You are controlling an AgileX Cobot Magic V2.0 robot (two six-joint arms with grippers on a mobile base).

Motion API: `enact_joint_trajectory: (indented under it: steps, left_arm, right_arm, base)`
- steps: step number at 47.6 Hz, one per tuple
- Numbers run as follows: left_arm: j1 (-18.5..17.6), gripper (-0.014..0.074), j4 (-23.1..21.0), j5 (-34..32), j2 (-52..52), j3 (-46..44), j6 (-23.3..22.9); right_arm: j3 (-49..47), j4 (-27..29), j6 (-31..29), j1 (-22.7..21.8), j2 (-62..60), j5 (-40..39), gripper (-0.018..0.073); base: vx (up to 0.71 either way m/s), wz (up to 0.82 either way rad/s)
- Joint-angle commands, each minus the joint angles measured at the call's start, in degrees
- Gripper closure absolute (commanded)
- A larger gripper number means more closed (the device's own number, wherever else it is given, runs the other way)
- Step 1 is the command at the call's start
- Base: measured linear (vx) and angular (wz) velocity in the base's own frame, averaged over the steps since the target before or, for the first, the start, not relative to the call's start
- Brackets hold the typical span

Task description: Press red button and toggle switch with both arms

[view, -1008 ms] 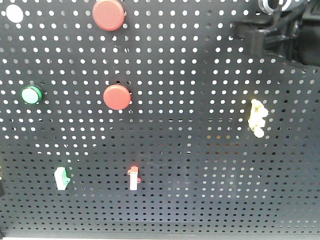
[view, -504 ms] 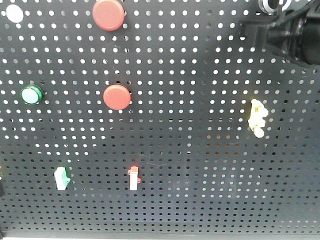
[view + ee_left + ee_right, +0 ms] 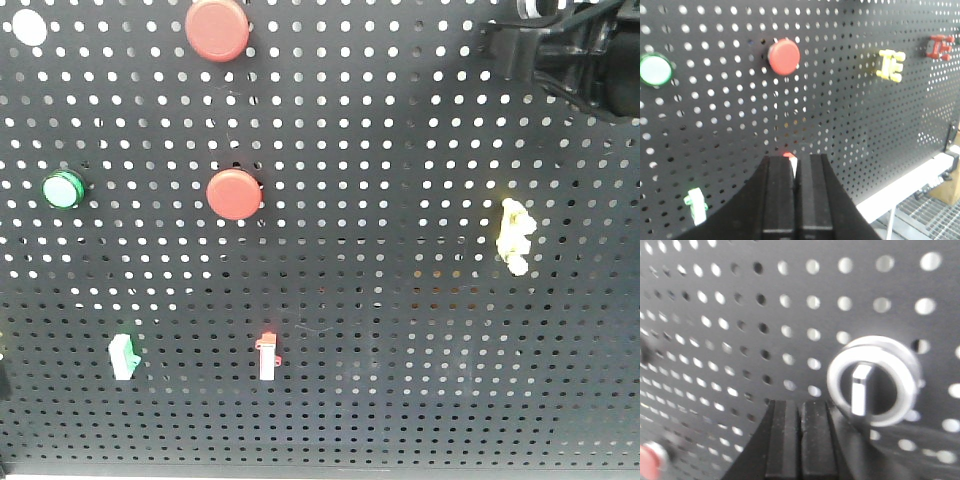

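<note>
Left gripper opposite toggle switch

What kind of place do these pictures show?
Probably a robot test rig in a lab or workshop: a black perforated panel carries a red button, a rotary knob switch and a small toggle switch.

Front view square-on to pegboard; wrist views nearer, oblique; left shares red button.

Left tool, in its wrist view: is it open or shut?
Shut: the left tool shows its two black fingers side by side, only a thin slit between them; the red-tipped switch lies beyond.
</note>
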Motion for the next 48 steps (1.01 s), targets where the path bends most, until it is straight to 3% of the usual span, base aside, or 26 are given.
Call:
enact_joint_trajectory:
  steps: [1, 14, 26, 33, 48]
  left_arm:
    - [-0.10, 0.0594, -0.94, -3.63, 0.19, -1.34, -0.57]
    - [-0.10, 0.0594, -0.88, -3.64, 0.19, -1.34, -0.57]
    - [-0.10, 0.0594, -0.83, -3.64, 0.19, -1.34, -0.57]
    - [-0.10, 0.0594, -0.83, -3.70, 0.19, -1.34, -0.57]
    - [-0.10, 0.0594, 2.84, -0.80, 0.13, -1.07, -0.57]
  right_arm:
    - [-1.91, -1.94, 0.20, -0.07, -1.18, -5.11, 0.0562]
    - [-1.91, -6.04, 1.26, -0.44, -1.18, -6.91, 0.0562]
    - [-1.91, -5.91, 4.93, -7.29, -1.62, -5.97, 0.0562]
    - [-1.85, -5.91, 4.95, -8.10, -2.91, -5.27, 0.0562]
    - [-0.98, -5.91, 1.33, -7.97, -7.84, 4.60, 0.0562]
  base:
    - [0.00, 0.00]
    - [0.00, 0.00]
    - [0.00, 0.00]
    - [0.00, 0.00]
    - [0.00, 0.00]
